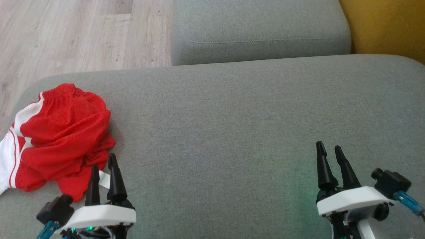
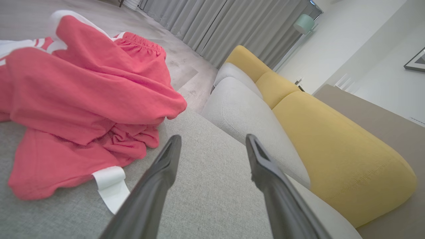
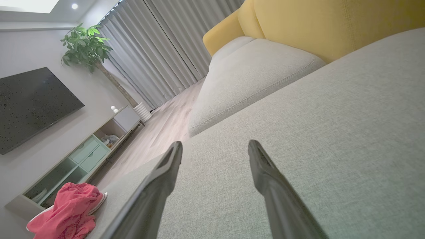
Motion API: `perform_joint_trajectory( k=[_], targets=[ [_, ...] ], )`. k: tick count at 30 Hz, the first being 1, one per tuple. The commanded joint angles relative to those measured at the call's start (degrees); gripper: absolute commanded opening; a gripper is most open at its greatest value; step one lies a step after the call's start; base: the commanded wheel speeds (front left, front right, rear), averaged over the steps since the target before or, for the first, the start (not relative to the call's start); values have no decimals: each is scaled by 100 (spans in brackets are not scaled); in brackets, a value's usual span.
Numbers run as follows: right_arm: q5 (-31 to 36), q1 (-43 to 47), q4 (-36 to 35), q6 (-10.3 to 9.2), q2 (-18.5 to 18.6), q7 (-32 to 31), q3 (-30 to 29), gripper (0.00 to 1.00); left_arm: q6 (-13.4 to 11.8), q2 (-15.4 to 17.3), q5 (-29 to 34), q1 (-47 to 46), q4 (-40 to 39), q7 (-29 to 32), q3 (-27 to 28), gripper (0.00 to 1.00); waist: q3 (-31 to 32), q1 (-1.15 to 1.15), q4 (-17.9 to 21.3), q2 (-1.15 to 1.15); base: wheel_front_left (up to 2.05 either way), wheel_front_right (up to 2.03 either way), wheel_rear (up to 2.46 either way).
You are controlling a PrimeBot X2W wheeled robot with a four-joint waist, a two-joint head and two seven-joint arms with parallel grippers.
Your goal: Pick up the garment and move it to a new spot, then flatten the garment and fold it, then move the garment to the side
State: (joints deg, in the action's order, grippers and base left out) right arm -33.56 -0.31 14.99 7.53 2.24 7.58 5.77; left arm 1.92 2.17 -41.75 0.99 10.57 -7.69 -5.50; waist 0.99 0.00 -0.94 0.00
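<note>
Grey sofa [image 1: 232,109] carries the work. The red garment [image 1: 63,132] lies crumpled at lower left, untouched. Both pincers are spread and empty: the left pincer [image 1: 103,161] just beside the cloth's near edge, the right pincer [image 1: 328,146] well apart at lower right. Pickup looks not yet begun; next, the left should reach in and pinch a fold.

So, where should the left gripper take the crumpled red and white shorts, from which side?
Likely the raised red fold at the right edge of the red and white shorts. It overhangs the grey fabric cushion, letting a finger slide under. Come low from its right, by the open left gripper.
</note>
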Motion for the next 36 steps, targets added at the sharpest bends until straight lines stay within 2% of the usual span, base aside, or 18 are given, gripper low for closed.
perform_joint_trajectory(
  k=[1,17,36],
  targets=[
    [217,-273,-222,-3,48,92,153,100,-35,56,195,-165,-241,-76,73,100,6,0,-4,0,0,0,0],
    [1159,-278,-165,-3,54,345,287,100,-140,62,1174,-126,-290,-331,-79,100,64,0,-15,0,0,0,0],
    [2735,-298,64,-4,62,666,374,100,-372,69,2462,-148,-222,-655,-297,100,107,0,-51,0,0,0,0]
  ],
)
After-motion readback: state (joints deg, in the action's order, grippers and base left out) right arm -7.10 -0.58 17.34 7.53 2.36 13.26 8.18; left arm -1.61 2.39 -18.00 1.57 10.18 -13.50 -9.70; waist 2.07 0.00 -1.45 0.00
